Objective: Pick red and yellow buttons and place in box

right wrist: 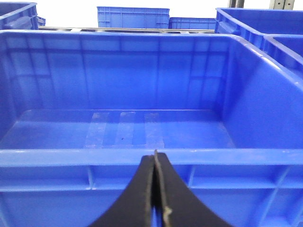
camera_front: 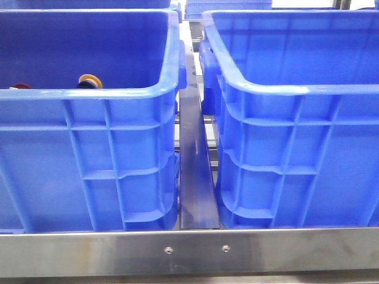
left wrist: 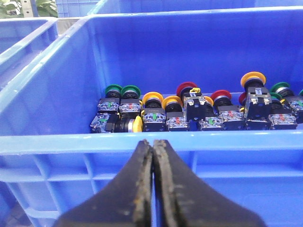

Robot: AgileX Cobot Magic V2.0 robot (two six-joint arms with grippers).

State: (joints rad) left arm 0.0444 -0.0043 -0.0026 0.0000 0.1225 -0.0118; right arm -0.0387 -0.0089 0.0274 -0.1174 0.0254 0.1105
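Both pincers, left pincer (left wrist: 153, 146) and right pincer (right wrist: 155, 158), hang closed outside crates.

More blue crates (right wrist: 132, 17) stand behind under bright light, with a steel rail (camera_front: 189, 251) in front.

steel bench (camera_front: 189, 251) (bolted), two blue crates (camera_front: 89, 160), side by side

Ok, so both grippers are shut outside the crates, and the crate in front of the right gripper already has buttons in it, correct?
Not quite. The right wrist view shows the crate before the shut right gripper holding no buttons. The buttons lie in the crate before the shut left gripper.
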